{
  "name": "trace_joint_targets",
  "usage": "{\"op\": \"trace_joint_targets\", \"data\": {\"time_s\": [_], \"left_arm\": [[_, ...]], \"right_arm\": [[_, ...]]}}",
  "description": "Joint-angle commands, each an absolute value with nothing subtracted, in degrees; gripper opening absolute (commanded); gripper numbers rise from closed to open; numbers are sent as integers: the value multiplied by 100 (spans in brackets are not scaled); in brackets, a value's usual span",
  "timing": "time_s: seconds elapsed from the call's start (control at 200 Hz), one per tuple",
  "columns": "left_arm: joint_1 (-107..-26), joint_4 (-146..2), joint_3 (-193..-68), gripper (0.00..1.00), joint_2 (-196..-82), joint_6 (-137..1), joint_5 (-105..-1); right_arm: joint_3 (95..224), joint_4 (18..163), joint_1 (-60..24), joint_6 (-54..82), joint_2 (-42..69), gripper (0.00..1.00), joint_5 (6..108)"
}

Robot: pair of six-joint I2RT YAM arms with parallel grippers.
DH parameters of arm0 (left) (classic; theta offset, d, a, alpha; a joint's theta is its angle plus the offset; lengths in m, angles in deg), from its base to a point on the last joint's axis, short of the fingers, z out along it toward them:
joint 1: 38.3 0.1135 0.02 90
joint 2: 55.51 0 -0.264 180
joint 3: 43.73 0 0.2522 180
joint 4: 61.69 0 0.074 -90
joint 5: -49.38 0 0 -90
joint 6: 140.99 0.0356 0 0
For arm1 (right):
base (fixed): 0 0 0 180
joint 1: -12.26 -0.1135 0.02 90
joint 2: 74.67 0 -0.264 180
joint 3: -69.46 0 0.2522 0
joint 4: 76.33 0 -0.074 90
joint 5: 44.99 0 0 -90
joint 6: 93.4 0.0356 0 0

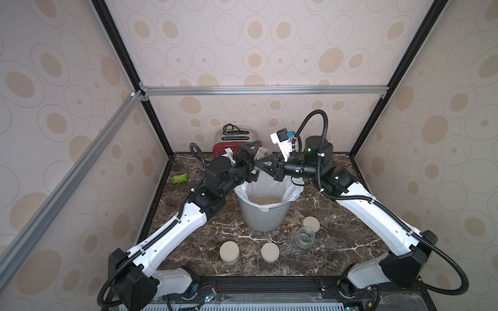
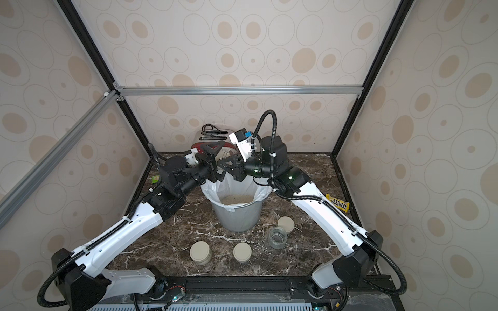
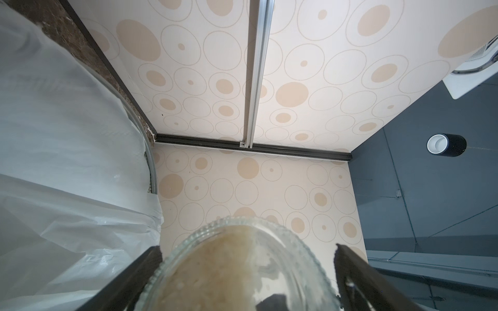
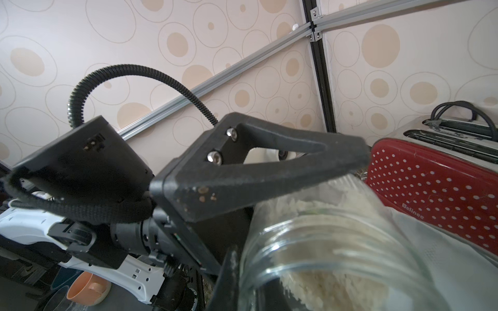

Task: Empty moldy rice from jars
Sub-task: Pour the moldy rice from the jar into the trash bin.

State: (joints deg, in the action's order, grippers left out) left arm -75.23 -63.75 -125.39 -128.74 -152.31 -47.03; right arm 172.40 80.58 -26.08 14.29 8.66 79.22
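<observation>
Now my L hand (image 3: pixel 246 253) grips a glass jar (image 4: pixel 323 242), w/ fingers spread wide on both sides of it. The jar has no lid & is tipped over, w/ its mouth above the grey bin (image 1: pixel 258 218) that has a white bag (image 1: pixel 293 191) in it. Pale rice (image 4: pixel 310 210) sits inside the jar. A rice pile (image 1: pixel 264 199) lies down in the bin.

My R hand (image 1: pixel 258 166) is closed tight, w/ nothing in it that I can see. Its tip is right by the jar; can't tell if it touches.

On the dark worktop (image 1: pixel 350 242), in front of the bin:
- a shut jar (image 1: pixel 229 253) w/ a beige lid on top
- a 2nd beige lid (image 1: pixel 270 251) near it; can't tell if a jar is under it
- an empty open jar (image 1: pixel 305 237), standing up
- a loose lid (image 1: pixel 311 224) just beside the empty jar

A red toaster (image 4: pixel 431 188) w/ white dots stands behind the bin, at the back wall. A small green packet (image 1: pixel 180 178) lies by my L arm. A yellow candy bag (image 2: pixel 338 202) lies by my R arm.
</observation>
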Motion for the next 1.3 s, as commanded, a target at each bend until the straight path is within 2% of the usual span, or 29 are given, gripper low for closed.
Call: {"op": "trace_joint_targets", "data": {"time_s": [0.0, 0.16, 0.346, 0.486, 0.581, 0.616, 0.641, 0.721, 0.786, 0.936, 1.077, 1.297], "left_arm": [[-7592, -5802, -12756, 99, -12925, -15479, -4778], [-7598, -5384, -12608, 95, -12904, -15365, -4648], [-7599, -5102, -12449, 70, -12846, -15332, -4523], [-7594, -4917, -12476, 56, -12929, -15320, -4602], [-7593, -4809, -12457, 50, -12938, -15257, -4607], [-7592, -4806, -12453, 49, -12918, -15185, -4591], [-7592, -4811, -12440, 48, -12889, -15104, -4561], [-7596, -4996, -12420, 47, -12728, -14795, -4379], [-7598, -5232, -12398, 47, -12578, -14517, -4213], [-7531, -5589, -12433, 46, -12416, -13965, -4043], [-7476, -5815, -12621, 46, -12472, -13444, -4165], [-7434, -6370, -12934, 45, -12561, -12740, -4229]], "right_arm": [[17153, 8638, -2674, 1514, 613, 0, 7931], [16920, 8703, -2676, 1587, 479, 0, 7889], [16764, 8727, -2678, 1587, 416, 0, 7796], [16770, 8700, -2681, 1580, 466, 0, 7788], [16768, 8629, -2682, 1559, 474, 0, 7707], [16769, 8569, -2677, 1537, 470, 6, 7647], [16768, 8512, -2677, 1517, 452, 14, 7589], [16709, 8323, -2682, 1428, 312, 47, 7309], [16588, 8203, -2683, 1341, 124, 61, 7077], [16278, 7878, -2661, 1195, -398, 72, 6585], [16094, 7488, -2667, 1073, -1011, 74, 6246], [15407, 6483, -2665, 1070, -2208, 75, 5024]]}}
